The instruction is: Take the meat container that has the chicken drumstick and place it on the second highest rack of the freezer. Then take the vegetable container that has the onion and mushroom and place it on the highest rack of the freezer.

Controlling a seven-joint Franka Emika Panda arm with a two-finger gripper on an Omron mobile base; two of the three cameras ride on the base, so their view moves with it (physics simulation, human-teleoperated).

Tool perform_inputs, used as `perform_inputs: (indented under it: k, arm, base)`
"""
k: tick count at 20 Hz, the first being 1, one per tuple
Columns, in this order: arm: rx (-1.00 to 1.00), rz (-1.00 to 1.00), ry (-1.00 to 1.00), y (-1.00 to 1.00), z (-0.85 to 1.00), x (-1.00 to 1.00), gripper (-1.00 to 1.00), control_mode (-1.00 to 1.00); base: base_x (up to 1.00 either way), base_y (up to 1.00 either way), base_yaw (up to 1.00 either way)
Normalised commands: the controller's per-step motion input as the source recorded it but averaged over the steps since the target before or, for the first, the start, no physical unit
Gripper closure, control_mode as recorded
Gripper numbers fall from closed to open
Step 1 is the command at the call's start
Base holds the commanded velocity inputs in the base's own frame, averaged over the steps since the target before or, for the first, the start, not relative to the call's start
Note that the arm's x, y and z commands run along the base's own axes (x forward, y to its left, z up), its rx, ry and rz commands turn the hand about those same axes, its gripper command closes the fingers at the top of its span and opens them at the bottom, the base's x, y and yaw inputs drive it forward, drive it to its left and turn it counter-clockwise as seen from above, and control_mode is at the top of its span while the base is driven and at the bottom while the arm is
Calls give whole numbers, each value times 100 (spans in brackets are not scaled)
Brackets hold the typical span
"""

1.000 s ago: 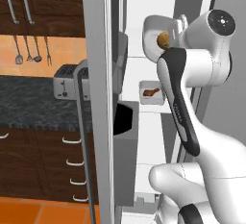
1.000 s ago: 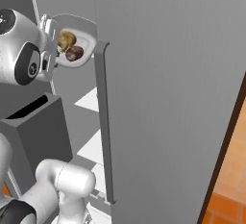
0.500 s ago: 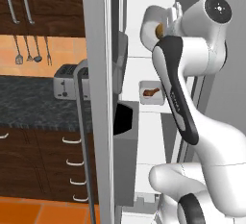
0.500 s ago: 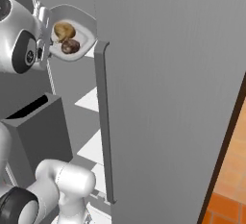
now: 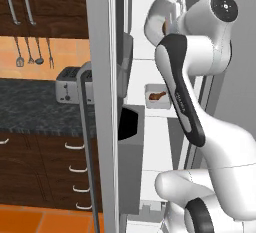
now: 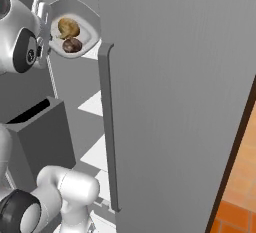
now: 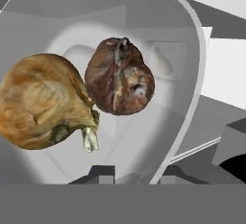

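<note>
The white vegetable container [image 6: 75, 27] is held high inside the open freezer [image 6: 180, 102], near its top, with the onion [image 7: 43, 100] and mushroom [image 7: 119, 76] lying side by side in it. In the hand view the fingers [image 7: 130, 174] rise on either side of the container's near rim, one inside the wall and one outside, so they are holding that rim, yet standing well apart. The container stretches away from the fingers along their own line, so its far end leads and its weight hangs out ahead of the grip; the onion lies to the left of the mushroom in that view, both well clear of the fingertips. In the left base view the meat container [image 5: 158, 96] with the drumstick [image 5: 157, 96] already sits on a lower shelf, so the first half of the task looks done, and the shelf wanted now is the one above it. The relation that counts is height: from the right base view the container hangs above the white shelves [image 6: 92, 104] visible below it, but I cannot tell whether its underside has cleared the highest rack, since the arm hides that spot in the left base view. The coming move would likely carry the container further in, far end first, then down.
</note>
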Motion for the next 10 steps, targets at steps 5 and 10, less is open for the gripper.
perform_inputs:
  k: [5, 10]
  arm:
    - [5, 10, 0, 0, 10, 9, 100, -100]
    - [0, 1, 0, -36, 0, 36, 100, -100]
  base:
    - [0, 0, 0]
    - [0, 0, 0]
